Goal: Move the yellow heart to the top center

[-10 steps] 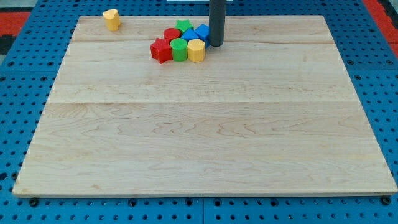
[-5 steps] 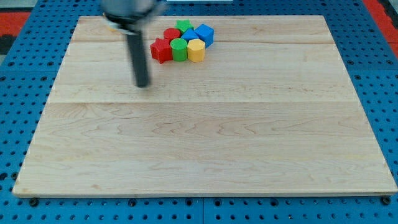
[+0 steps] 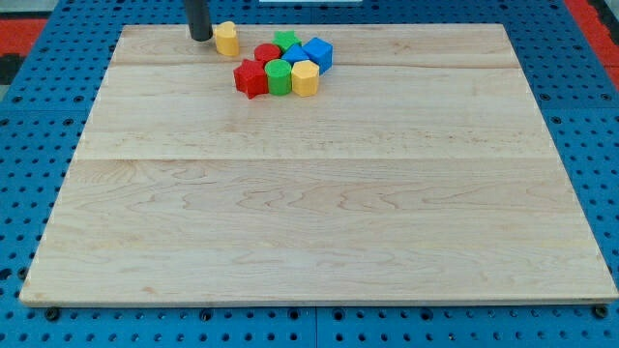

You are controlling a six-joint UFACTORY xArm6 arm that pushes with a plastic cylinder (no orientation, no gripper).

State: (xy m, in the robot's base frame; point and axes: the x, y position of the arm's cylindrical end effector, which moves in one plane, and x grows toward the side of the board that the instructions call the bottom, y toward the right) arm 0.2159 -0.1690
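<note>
The yellow heart [image 3: 226, 38] lies near the board's top edge, left of centre, just left of the cluster of blocks. My tip [image 3: 200, 38] stands right beside the heart on its left, touching or nearly touching it. The cluster holds a red star [image 3: 250, 79], a green cylinder [image 3: 279, 77], a yellow hexagon [image 3: 305, 78], a red block [image 3: 266, 53], a green star [image 3: 285, 41] and a blue cube [image 3: 316, 52].
The wooden board [image 3: 319, 222] rests on a blue pegboard table [image 3: 29, 193]. The cluster sits at the top centre of the board, a short gap to the right of the heart.
My tip swung from beside the blue cube down and left, then up to the heart's left. The heart has moved right from the top left corner toward the cluster.
</note>
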